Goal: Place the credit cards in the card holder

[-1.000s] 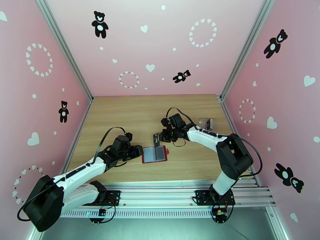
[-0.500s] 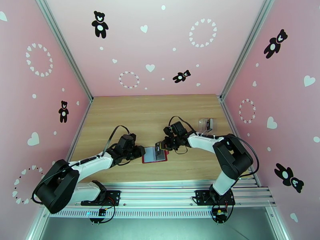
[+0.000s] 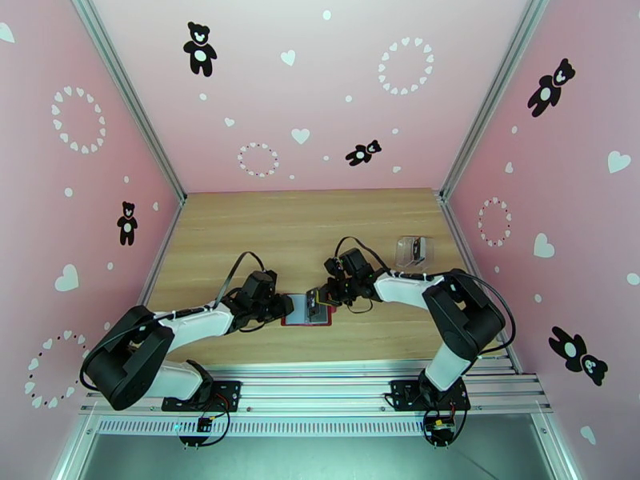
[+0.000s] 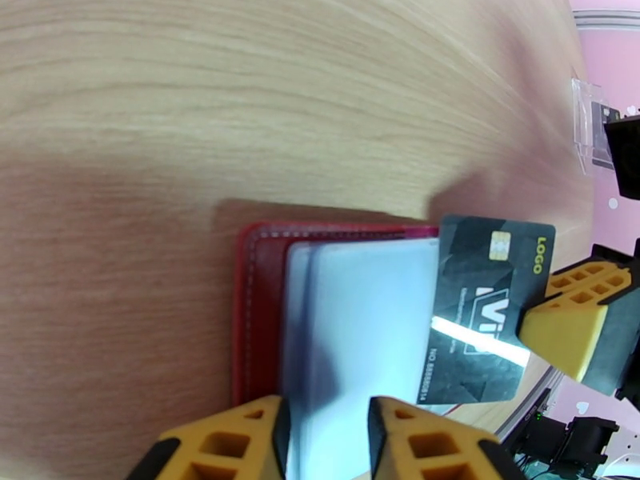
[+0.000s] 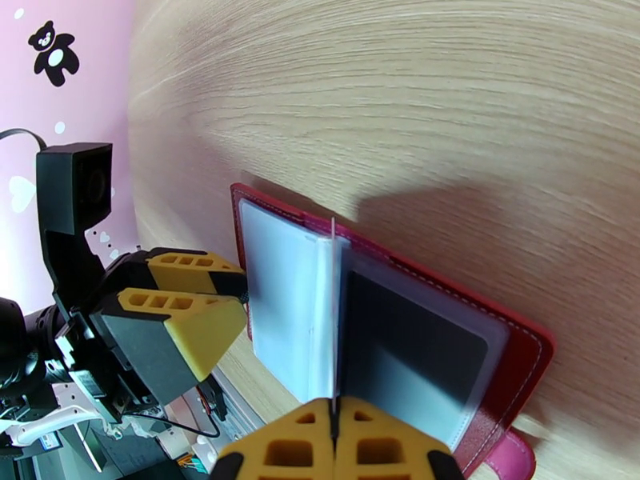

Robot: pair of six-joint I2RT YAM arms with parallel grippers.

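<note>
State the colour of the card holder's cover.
The card holder cover is red with pale stitching, clearest in the right wrist view.

I see a light wooden table (image 3: 240, 226) with pink walls (image 3: 304, 90) behind and either side of it, printed with black teddy bears (image 3: 199, 48) and white hearts (image 3: 300, 135). Aluminium posts (image 3: 130, 98) rise from its far corners; a metal rail (image 3: 320, 386) lines its near edge.

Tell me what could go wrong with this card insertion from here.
The credit card, pinched by the right gripper, stands edge-on over the card holder; it may slip between the sleeves rather than into one. The left gripper sits only at one edge, so a push might slide the holder.
</note>
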